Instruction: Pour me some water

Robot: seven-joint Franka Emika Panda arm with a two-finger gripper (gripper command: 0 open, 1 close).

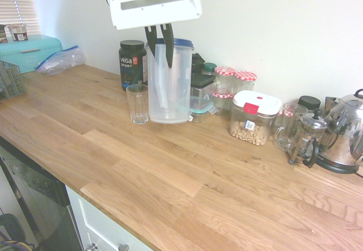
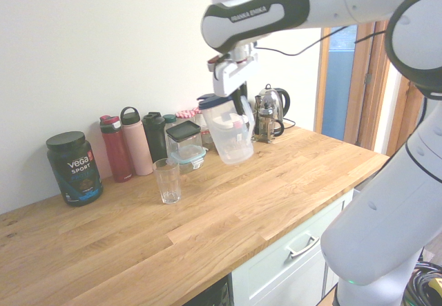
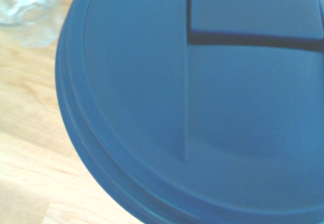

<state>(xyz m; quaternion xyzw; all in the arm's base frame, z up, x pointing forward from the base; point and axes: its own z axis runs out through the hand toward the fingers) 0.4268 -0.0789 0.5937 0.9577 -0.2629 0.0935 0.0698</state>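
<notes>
In the 1st ext. view, you've got the bread box far L on the counter, small pots on top, bag to its R, wire basket before it. Tub is behind the glass; pitcher is R of the glass. Jars are btwn pitcher & nut container, nuts inside. Farther R: French press, then kettle. In the 2nd ext. view, your bottles stand R of the tub, behind the glass.
</notes>
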